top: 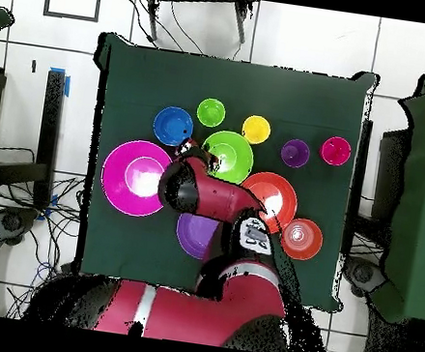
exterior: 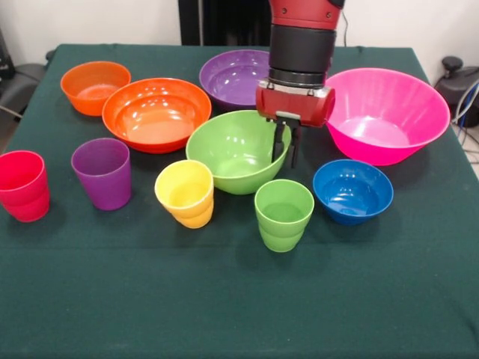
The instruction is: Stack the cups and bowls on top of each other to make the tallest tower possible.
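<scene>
My gripper [exterior: 287, 149] hangs at the right rim of the lime green bowl [exterior: 236, 149] [top: 231, 152], its fingers close together with the rim between them. That bowl rests on the cloth. Round it stand the pink bowl [exterior: 385, 116], purple bowl [exterior: 236, 77], large orange bowl [exterior: 157, 112], small orange bowl [exterior: 95, 86] and small blue bowl [exterior: 352, 191]. The red cup [exterior: 24, 185], purple cup [exterior: 102, 172], yellow cup [exterior: 185, 193] and green cup [exterior: 284, 213] stand upright in a front row. Every piece stands alone; no tower shows.
The dark green table [exterior: 224, 299] has open cloth in front of the cups. In the overhead view the arm [top: 212, 203] covers part of the purple bowl [top: 192, 235]. Chairs and cables lie beyond the table's sides.
</scene>
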You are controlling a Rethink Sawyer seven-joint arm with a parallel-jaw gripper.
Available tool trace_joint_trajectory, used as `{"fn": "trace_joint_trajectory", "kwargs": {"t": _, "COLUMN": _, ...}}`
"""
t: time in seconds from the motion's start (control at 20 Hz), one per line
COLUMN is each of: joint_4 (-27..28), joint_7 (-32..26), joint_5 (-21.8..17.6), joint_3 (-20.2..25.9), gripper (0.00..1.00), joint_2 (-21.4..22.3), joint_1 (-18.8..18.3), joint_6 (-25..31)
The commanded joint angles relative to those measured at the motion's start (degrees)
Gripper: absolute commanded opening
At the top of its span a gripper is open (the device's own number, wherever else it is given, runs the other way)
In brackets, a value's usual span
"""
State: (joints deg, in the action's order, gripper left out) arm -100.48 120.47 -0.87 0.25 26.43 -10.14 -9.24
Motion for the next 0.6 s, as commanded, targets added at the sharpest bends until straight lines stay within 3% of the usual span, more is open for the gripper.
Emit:
{"fn": "trace_joint_trajectory", "kwargs": {"t": 0.05, "joint_4": -4.0, "joint_7": 6.5, "joint_5": -7.0, "joint_3": 13.7, "gripper": 0.0, "joint_2": -0.7, "joint_1": -6.1, "joint_6": -0.8}}
{"fn": "trace_joint_trajectory", "kwargs": {"t": 0.6, "joint_4": -8.8, "joint_7": 7.0, "joint_5": -12.0, "joint_3": 21.8, "gripper": 0.0, "joint_2": 2.1, "joint_1": -14.5, "joint_6": -0.4}}
